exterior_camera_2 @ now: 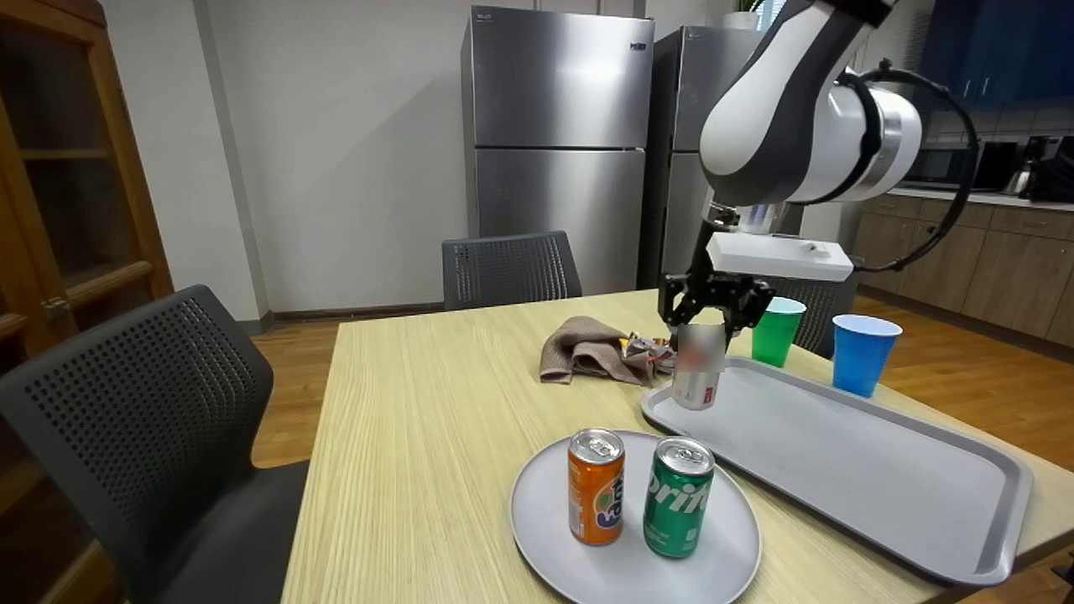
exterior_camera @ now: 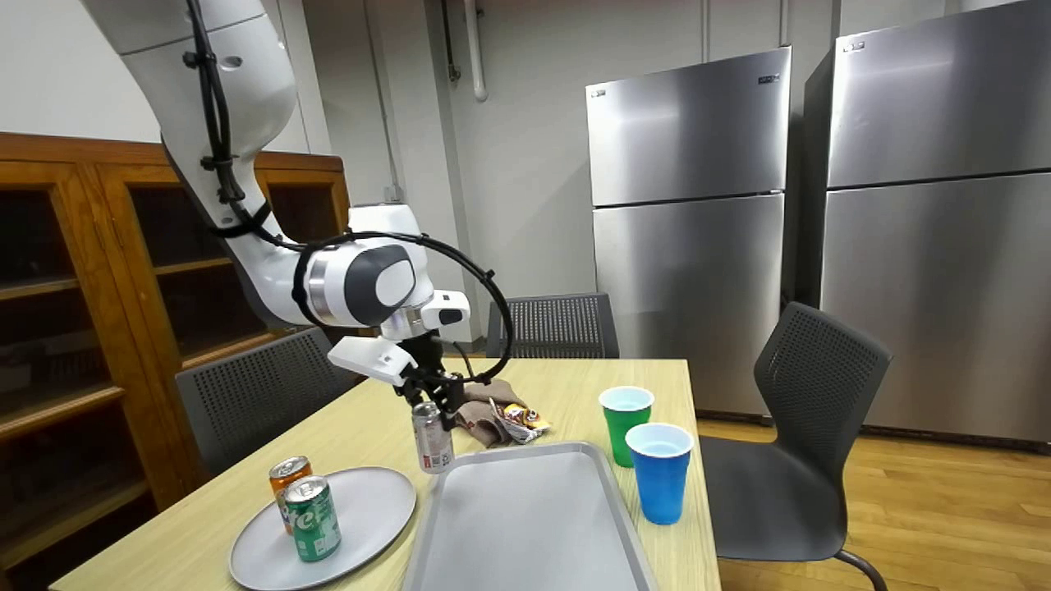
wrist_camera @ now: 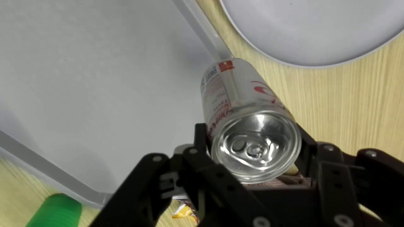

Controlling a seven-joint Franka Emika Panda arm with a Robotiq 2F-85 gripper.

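The black two-fingered gripper (wrist_camera: 251, 135) grasps, near the top, a silvery-white metal can (wrist_camera: 244, 85) with red lettering. The can tilts slightly at the rim of a rectangular grey tray (exterior_camera_2: 856, 470); whether they touch is unclear. Beside the tray, a round pale-grey plate (exterior_camera_2: 621, 579) bears an upright orange can (exterior_camera_2: 596, 495) and green can (exterior_camera_2: 678, 503). A crumpled brown cloth (exterior_camera_2: 587, 348) and shiny wrapper (exterior_camera: 521, 420) lie near the tray's corner; a green plastic cup (exterior_camera: 621, 439) and blue plastic cup (exterior_camera: 661, 480) stand alongside, on the pale wooden table (exterior_camera_2: 419, 419).
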